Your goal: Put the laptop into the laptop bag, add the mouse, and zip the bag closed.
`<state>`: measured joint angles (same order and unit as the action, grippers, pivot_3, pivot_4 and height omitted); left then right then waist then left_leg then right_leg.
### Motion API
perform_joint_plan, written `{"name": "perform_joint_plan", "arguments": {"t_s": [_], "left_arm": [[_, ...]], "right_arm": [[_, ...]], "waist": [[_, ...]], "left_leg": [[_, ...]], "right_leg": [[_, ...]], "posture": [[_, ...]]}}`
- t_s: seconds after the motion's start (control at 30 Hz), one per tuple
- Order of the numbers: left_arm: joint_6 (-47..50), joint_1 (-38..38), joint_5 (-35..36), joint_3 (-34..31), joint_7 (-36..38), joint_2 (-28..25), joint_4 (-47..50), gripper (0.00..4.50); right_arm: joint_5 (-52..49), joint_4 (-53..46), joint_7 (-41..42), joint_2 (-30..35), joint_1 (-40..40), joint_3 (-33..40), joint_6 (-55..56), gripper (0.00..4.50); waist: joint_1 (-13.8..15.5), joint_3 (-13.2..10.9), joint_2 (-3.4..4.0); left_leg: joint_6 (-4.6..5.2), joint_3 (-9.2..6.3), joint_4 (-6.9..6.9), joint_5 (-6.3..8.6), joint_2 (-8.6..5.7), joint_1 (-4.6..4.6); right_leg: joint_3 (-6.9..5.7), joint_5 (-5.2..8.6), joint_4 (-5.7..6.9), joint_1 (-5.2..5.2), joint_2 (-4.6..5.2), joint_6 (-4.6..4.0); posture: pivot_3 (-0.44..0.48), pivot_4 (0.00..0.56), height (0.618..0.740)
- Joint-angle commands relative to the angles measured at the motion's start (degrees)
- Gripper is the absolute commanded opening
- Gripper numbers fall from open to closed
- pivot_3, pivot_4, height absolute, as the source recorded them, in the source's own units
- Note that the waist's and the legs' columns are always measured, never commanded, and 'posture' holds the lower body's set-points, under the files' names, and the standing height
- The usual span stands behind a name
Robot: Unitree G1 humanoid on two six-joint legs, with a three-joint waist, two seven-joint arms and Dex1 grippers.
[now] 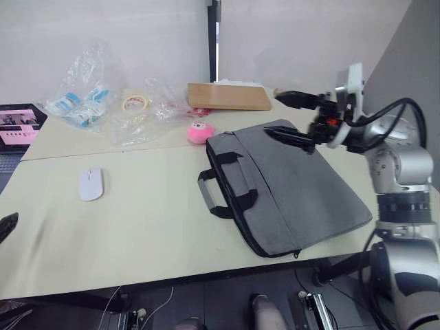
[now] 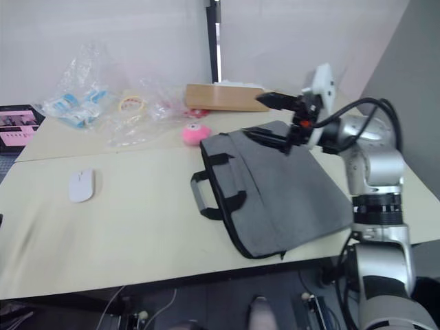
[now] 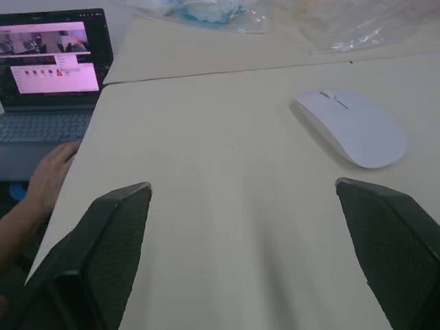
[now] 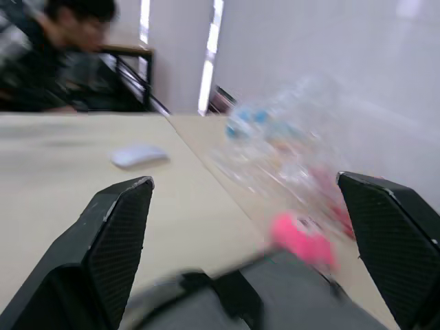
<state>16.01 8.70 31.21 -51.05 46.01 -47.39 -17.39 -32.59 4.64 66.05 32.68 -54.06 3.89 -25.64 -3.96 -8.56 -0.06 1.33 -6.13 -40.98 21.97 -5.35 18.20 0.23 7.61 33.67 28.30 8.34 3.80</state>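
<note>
Left eye view has the right gripper (image 1: 295, 117) spread wide and empty over the laptop bag's (image 1: 295, 189) far corner, its long axis running away toward that arm, while the mouse (image 1: 91, 184) lies well apart, nearer the open left gripper (image 3: 247, 254).

The right arm is raised and bent at the elbow, with the forearm pointing forward and inward. Its wrist is turned so that the two black fingers lie side by side. The right gripper (image 1: 297, 118) is spread wide: the farther finger (image 1: 297, 98) points left in the air, and the nearer finger (image 1: 292, 138) sits beside it, with a clear gap between them. Nothing is held between these fingers. The left gripper (image 3: 254, 254) is low and level, and its two fingers (image 3: 103, 254) stand far apart in the left wrist view, with nothing between them. In the left eye view one dark fingertip (image 1: 7, 225) of it shows.
</note>
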Motion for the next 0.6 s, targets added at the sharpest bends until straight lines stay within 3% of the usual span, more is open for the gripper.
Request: {"name": "perform_joint_plan", "arguments": {"t_s": [0.03,0.6], "left_arm": [[1.87,2.44,1.62,-3.51,-3.27,1.01,6.82,4.5],[6.57,7.06,4.94,-6.23,-7.59,3.87,17.26,4.5]], "right_arm": [[-3.31,-6.26,-0.94,-0.02,-0.84,0.54,-3.01,4.49],[-3.24,-8.89,-1.31,-0.86,1.02,-0.35,-2.67,4.49]], "waist": [[0.51,0.06,-0.11],[1.15,0.1,-0.17]], "left_leg": [[0.0,-0.05,-0.02,0.0,-0.02,0.0],[-0.04,-0.01,-0.06,0.02,-0.05,-0.08]], "right_leg": [[-0.06,0.0,-0.01,-0.03,0.01,0.0],[-0.62,-0.14,-0.03,-0.12,0.04,-0.22]], "posture": [[0.0,0.15,0.74],[0.0,0.15,0.74]]}}
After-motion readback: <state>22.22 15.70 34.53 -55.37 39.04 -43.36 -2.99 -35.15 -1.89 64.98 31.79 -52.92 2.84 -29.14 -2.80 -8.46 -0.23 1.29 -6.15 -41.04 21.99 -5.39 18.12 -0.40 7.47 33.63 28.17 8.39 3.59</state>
